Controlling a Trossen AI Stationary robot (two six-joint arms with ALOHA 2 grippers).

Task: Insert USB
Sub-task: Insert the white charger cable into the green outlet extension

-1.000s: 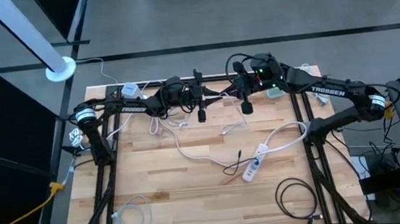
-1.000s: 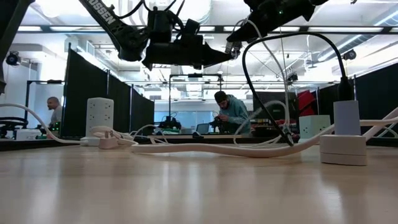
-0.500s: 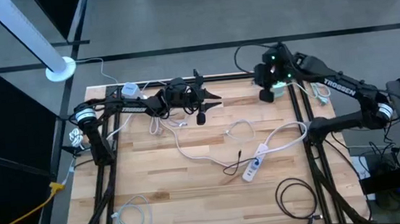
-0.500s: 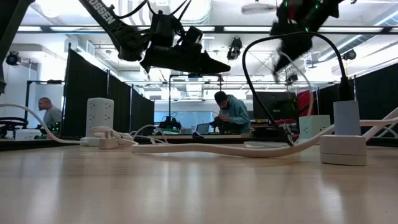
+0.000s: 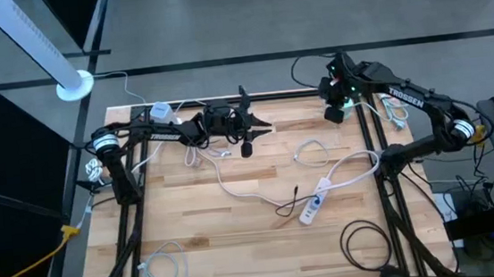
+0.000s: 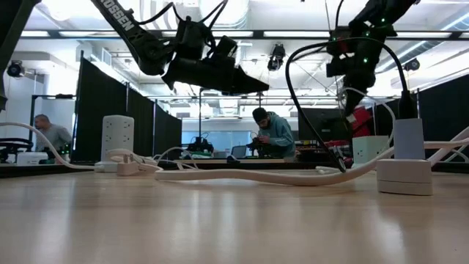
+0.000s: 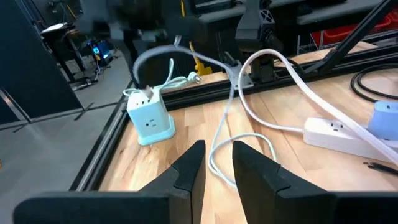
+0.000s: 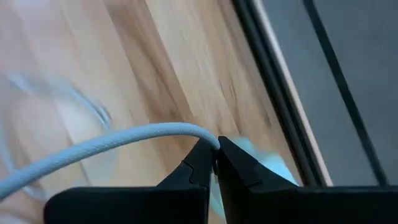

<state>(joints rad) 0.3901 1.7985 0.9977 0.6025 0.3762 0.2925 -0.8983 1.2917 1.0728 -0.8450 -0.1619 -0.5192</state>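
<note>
A white braided USB cable point(image 8: 118, 144) is in my right gripper point(image 8: 216, 154), which is shut on it above a pale green charger block point(image 5: 346, 109) at the table's far right corner. In the left wrist view the block point(image 7: 149, 121) stands upright on the wood, with a small white plug at its top. The rest of the cable lies in a loose loop point(image 5: 311, 155) on the table. My left gripper point(image 5: 259, 124) hangs open and empty above the far middle of the table, pointing toward the right edge. My right gripper pinches the white cable point(image 8: 205, 135) between its two fingertips, at a bend close to one end. The fingers come from above, pointing down at the table. The cable arches away from the pinch and hangs slack point(image 6: 360, 95) toward the loop on the table.
A white power strip point(image 5: 315, 202) with a black cable lies right of the middle. A black cable coil point(image 5: 364, 240) sits near the right front, and a white cable coil point(image 5: 162, 270) near the left front. Another pale charger point(image 5: 161, 110) is at the far left. People show beyond the table.
My right gripper has swung from the far middle, close to my left gripper, toward the table's far right corner and down over the green charger block. It carried the cable end along, and the cable's loop slid rightward on the table. My left gripper stayed at the far middle.
</note>
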